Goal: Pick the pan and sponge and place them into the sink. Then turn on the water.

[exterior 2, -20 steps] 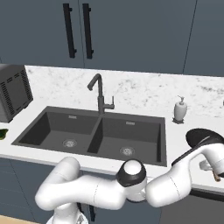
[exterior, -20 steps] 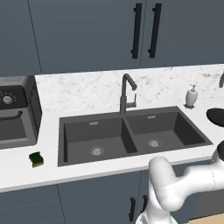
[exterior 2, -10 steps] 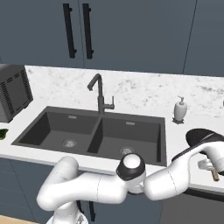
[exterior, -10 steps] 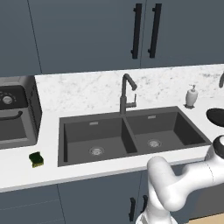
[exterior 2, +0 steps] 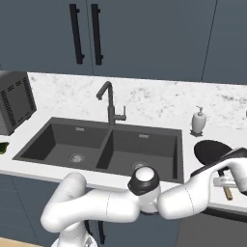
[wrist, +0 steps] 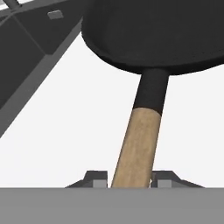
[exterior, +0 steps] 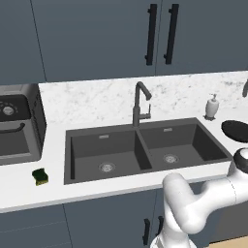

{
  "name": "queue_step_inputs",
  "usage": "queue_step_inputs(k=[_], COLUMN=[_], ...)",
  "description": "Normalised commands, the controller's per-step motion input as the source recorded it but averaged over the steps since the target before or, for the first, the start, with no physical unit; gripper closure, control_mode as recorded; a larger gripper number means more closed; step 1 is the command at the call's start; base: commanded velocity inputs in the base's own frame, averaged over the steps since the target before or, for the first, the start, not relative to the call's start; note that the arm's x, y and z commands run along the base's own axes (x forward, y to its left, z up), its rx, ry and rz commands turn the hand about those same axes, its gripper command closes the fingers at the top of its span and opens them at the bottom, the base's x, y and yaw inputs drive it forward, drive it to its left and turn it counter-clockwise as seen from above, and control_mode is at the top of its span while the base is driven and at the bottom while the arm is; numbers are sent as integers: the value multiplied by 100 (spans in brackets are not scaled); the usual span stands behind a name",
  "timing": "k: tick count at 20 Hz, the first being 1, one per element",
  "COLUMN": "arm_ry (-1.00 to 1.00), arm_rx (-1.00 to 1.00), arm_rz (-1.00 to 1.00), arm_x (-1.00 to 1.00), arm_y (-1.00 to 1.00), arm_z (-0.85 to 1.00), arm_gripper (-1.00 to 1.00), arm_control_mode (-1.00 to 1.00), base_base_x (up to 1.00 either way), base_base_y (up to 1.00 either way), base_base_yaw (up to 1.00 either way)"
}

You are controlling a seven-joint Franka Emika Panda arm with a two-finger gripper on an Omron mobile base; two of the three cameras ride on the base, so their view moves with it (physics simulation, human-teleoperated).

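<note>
Black and shallow, the one pan [wrist: 153, 35] sits on the white counter [wrist: 78, 122] directly ahead of the gripper [wrist: 131, 180], its straight handle running back toward the hand so that the tan wooden end passes between the two fingertips [wrist: 95, 178]. The jaws stand narrow, one on each side of that wooden end and touching it or very nearly, so the gripper looks clamped on the handle, though the contact itself sits at the very edge of the hand view and is hard to make out. In the right base view the hand [exterior 2: 230, 177] hangs low over the counter with the pan [exterior 2: 212, 152] just beyond it. There is one sink [exterior 2: 103, 147] with two basins, just to the gripper's left, each basin with a single round drain; one tall dark faucet [exterior 2: 110, 102] rises behind the divider. One white soap bottle [exterior 2: 198, 120] stands beyond the pan, further from the hand. One yellow and green sponge [exterior: 40, 176] lies on the counter far to the gripper's left, past both basins, just in front of the one dark boxy appliance [exterior: 17, 123] with a dial.
</note>
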Motion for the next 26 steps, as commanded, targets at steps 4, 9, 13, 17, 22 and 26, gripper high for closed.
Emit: queue_step_inputs(k=[4,9,13,17,22,26], arm_ry=[-12,-12,-4,0,0,0], arm_rx=[0,0,-2,-8,-8,-6], arm_rz=[-10,-12,-3,0,0,0], arm_x=[21,33,46,57,55,53], arm_y=[100,100,100,100,100,100], arm_z=[-41,-39,-6,-18,-32,-29], arm_gripper=[100,100,100,100,100,100], arm_control_mode=[-100,-100,-100,-100,-100,-100], base_base_x=[0,0,0,0,0,0], base_base_y=[0,0,0,0,0,0], base_base_yaw=[0,0,0,0,0,0])
